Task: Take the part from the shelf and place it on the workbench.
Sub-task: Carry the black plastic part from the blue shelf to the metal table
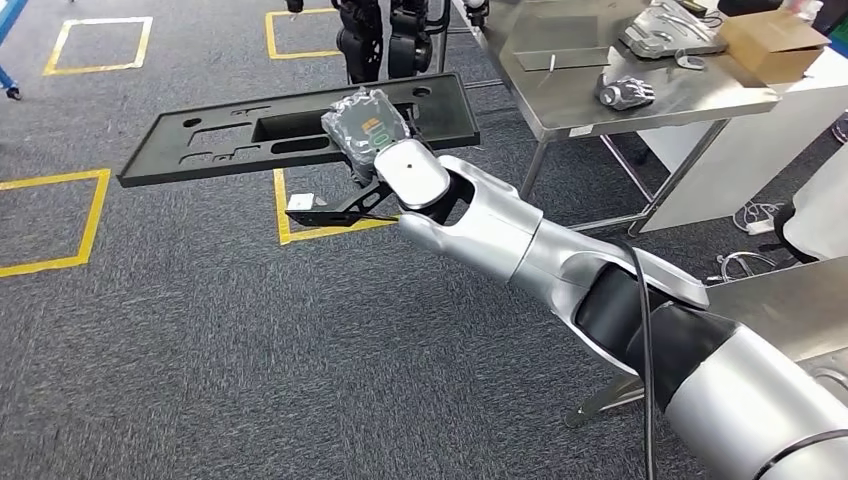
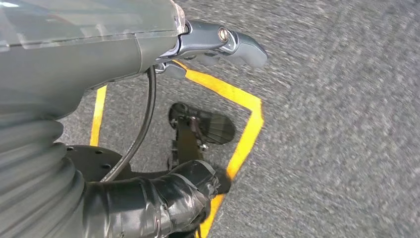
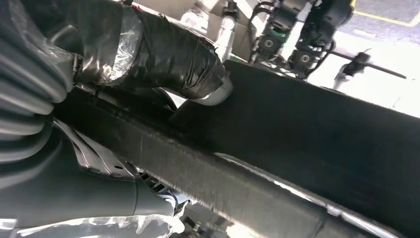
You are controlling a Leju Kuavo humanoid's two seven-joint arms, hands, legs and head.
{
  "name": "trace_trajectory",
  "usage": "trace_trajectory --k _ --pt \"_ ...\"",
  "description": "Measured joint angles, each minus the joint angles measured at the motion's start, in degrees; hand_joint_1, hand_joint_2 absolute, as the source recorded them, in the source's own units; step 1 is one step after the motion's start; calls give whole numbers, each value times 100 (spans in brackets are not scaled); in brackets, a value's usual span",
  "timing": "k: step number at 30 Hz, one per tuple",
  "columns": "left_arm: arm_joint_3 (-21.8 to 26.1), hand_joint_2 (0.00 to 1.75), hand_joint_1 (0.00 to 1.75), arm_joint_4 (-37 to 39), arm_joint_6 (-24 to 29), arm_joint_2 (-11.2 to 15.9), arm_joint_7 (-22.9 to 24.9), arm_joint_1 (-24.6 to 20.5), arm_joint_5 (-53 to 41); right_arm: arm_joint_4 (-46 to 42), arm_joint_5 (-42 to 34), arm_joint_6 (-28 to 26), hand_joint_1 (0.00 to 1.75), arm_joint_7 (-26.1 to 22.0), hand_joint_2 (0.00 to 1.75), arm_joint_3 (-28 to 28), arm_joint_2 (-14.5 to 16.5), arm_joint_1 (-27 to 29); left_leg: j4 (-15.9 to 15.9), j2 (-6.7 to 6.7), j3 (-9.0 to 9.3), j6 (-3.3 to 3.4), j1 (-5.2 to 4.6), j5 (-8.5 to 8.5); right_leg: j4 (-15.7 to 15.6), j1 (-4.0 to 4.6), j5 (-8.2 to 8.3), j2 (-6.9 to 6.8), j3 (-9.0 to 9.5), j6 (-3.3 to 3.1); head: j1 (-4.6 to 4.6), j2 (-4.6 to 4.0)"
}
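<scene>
My right hand grips the part, a long flat black panel with cut-outs, toward its right end; my fingers wrap its edge. I hold it level in the air over grey carpet marked with yellow tape squares. My left hand hangs over the floor; whether its fingers are apart or together, I cannot tell. The steel workbench stands beyond, up right.
</scene>
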Motion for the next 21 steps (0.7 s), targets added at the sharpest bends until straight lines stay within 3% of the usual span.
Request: trace_trajectory --k 2,4,5,7,9,11,12,14,16,18,20,21 --pt "0 175 0 0 -9 24 29 -13 11 91 28 -20 175 25 175 0 145 -47 -14 129 42 -52 -22 -44 -393 103 53 -188 206 -75 -2 1" --pt "-2 175 0 -2 -13 37 52 -31 5 147 44 -59 175 20 175 0 214 -67 -31 253 80 -106 -30 -80 -455 140 34 -95 238 -130 -4 2" --pt "-5 175 0 -3 -14 40 59 -40 -1 162 48 -78 175 15 175 0 217 -63 -16 246 93 -129 -16 -115 -487 131 37 -36 267 -151 -3 2" --pt "-14 175 0 -4 -17 43 63 -42 -13 182 50 -106 175 9 175 -3 211 -60 312 -43 -26 -150 8 -325 -557 90 41 84 345 -217 -3 1" --pt "-25 175 0 -4 -25 43 68 -5 -20 199 60 -119 175 10 175 -7 211 -39 1063 -383 -390 -155 21 -657 -575 70 28 233 387 -272 -1 1" --pt "-30 175 0 -3 -30 46 72 37 -36 208 68 -117 175 11 175 -7 215 9 1641 -456 -739 -173 26 -774 -552 64 12 429 398 -292 -3 2" --pt "-31 175 0 -3 -29 49 70 45 -48 210 69 -113 175 10 175 -7 202 31 1637 -465 -791 -180 30 -656 -527 53 -2 541 401 -284 -3 1" --pt "-39 175 0 -2 -19 54 63 48 -71 205 71 -107 175 9 175 -11 131 62 1038 -577 -624 -194 57 -177 -437 14 -62 741 399 -234 -3 1" --pt "-64 175 0 -1 6 44 61 63 -82 184 72 -107 175 8 175 -40 -10 101 437 -895 -405 -206 99 121 -307 -13 -133 902 337 -157 -6 1" --pt "-103 175 0 2 30 31 65 80 -83 140 72 -109 175 4 175 -86 -187 193 295 -1049 -346 -188 98 105 -252 -40 -138 1038 258 -83 -11 1" --pt "-137 175 0 2 42 16 67 85 -81 98 72 -111 175 -9 175 -140 -367 304 238 -909 -319 -129 83 115 -268 -69 -113 1121 222 -15 -13 1" --pt "-147 175 0 2 44 9 66 87 -80 78 72 -112 175 -14 175 -172 -449 346 205 -831 -294 -93 81 130 -218 -61 -142 1004 189 18 -11 1"
